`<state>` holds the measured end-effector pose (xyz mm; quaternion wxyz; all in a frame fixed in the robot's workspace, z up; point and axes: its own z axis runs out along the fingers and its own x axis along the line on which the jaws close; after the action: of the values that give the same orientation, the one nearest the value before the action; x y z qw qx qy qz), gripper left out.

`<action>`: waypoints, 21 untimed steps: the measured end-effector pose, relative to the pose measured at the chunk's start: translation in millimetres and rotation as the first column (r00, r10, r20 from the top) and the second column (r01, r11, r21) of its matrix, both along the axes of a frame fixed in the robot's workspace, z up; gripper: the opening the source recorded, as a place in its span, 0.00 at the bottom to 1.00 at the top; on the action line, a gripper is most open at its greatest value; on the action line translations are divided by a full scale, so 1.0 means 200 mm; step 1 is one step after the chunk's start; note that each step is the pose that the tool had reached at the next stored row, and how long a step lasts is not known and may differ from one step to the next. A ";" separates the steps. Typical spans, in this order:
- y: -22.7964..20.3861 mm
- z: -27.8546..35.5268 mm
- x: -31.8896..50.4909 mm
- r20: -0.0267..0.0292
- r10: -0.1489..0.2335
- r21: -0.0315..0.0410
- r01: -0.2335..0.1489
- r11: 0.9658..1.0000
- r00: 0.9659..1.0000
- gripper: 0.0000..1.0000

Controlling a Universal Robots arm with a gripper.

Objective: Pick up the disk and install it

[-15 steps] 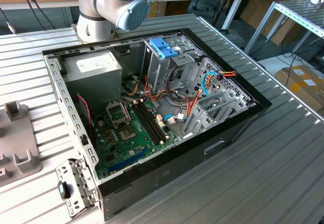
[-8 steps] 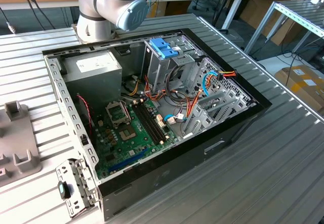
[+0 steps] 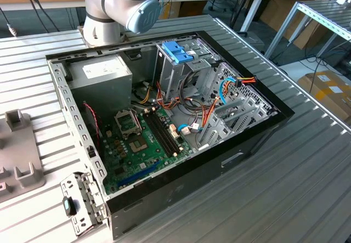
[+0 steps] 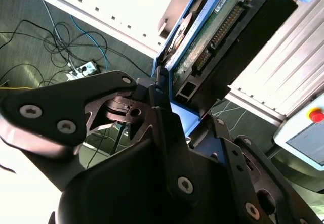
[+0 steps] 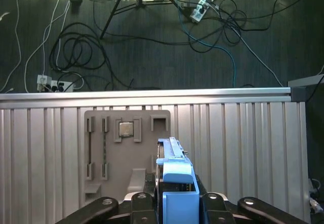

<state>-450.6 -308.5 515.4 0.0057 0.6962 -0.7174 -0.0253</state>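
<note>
The black linkage of the end effector (image 4: 185, 105) is seen closest in both wrist views, and its fingers are clamped on the disk (image 4: 212, 32), which is gripped at one end so that the rest stands out beyond the fingertips. In the second wrist view the green circuit board of the disk is shown, framed by its blue carrier. In the first wrist view the disk (image 5: 174, 168) is seen edge-on between the fingers of the end effector (image 5: 177, 193), with the ribbed metal desk (image 5: 243, 148) and a grey fixture plate (image 5: 126, 148) behind it. In the exterior view an open computer case (image 3: 263, 128) is laid on the desk, with its motherboard (image 3: 142, 139) exposed and a blue clip (image 3: 176, 51) set atop the drive cage (image 3: 170, 75).
</note>
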 end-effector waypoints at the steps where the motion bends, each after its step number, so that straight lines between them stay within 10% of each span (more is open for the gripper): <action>1: 0.000 0.000 0.003 0.000 0.000 0.000 0.000 1.000 1.000 0.37; 21: 0.000 0.000 0.053 0.000 0.000 0.000 0.000 1.000 1.000 0.37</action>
<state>-439.9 -308.5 515.5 0.0057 0.6962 -0.7174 -0.0254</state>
